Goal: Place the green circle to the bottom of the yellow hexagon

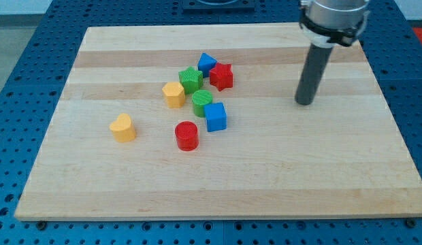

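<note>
The green circle (201, 103) sits near the board's middle, touching the blue cube (216, 116) at its lower right. The yellow hexagon (173, 94) stands just to the view's left of the green circle, slightly higher. My tip (305, 102) rests on the board far to the view's right of the cluster, well apart from every block. The rod rises from it to the arm at the view's top right.
A green star (190, 79), a small blue block (207, 63) and a red star (222, 76) crowd above the green circle. A red cylinder (187, 135) lies below it. A yellow heart (122, 127) sits alone to the left. The wooden board (333, 177) rests on a blue pegboard.
</note>
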